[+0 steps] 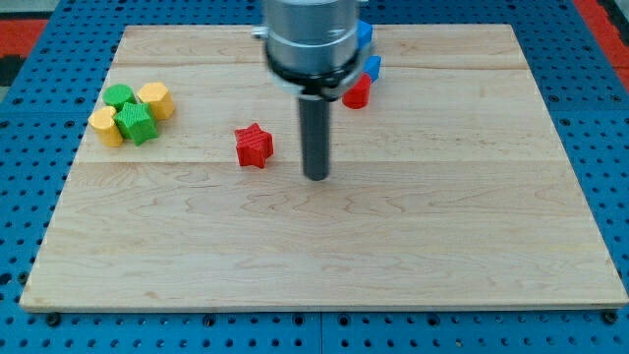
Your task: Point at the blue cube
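My tip [316, 177] rests on the wooden board near its middle. Two blue blocks show partly behind the arm at the view's top: one [365, 33] higher up, one [372, 68] just below it; which is the cube I cannot tell. Both lie up and to the right of the tip, apart from it. A red block [357, 93] sits just under the lower blue one. A red star [254, 146] lies a short way left of the tip, not touching it.
A cluster at the view's left holds a green round block [120, 96], a green star-like block [138, 123], a yellow block [155, 99] and another yellow block [106, 127]. The wooden board [393, 246] sits on a blue pegboard.
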